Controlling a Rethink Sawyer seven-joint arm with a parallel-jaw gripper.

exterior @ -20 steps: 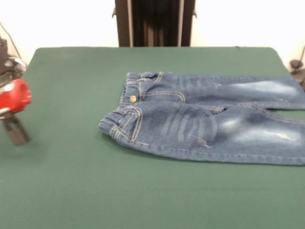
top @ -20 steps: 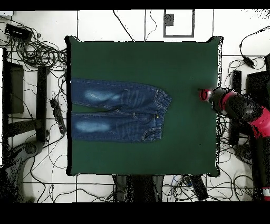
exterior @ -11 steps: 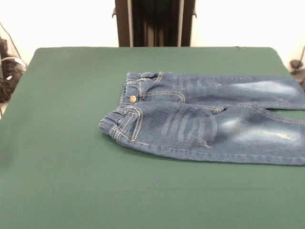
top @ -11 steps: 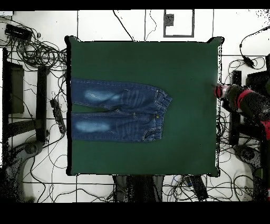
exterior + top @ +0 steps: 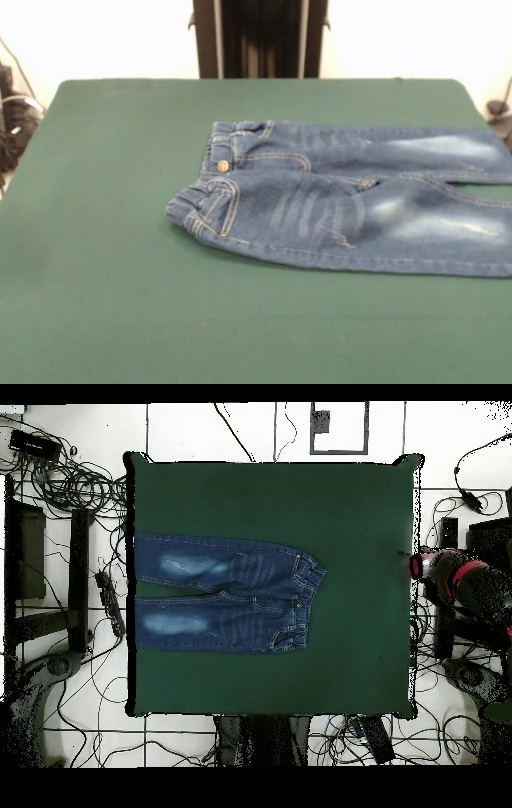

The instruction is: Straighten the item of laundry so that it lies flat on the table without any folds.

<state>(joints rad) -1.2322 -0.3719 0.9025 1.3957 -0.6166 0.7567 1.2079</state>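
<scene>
The wide dark green felt-covered table carries the small blue denim jeans with pale faded patches against one short edge, legs out side by side. To me they look flat; only the bunched waistband would want a gentle outward tug. The red and black arm's gripper sits off the opposite edge; its jaws I cannot make out.

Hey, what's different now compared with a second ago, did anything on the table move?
Only the arm moved: it drew back off the table's edge and is now outside it in the overhead view, gone from the front view. Nothing was taken hold of or let go. The jeans lie spread exactly as before.
</scene>
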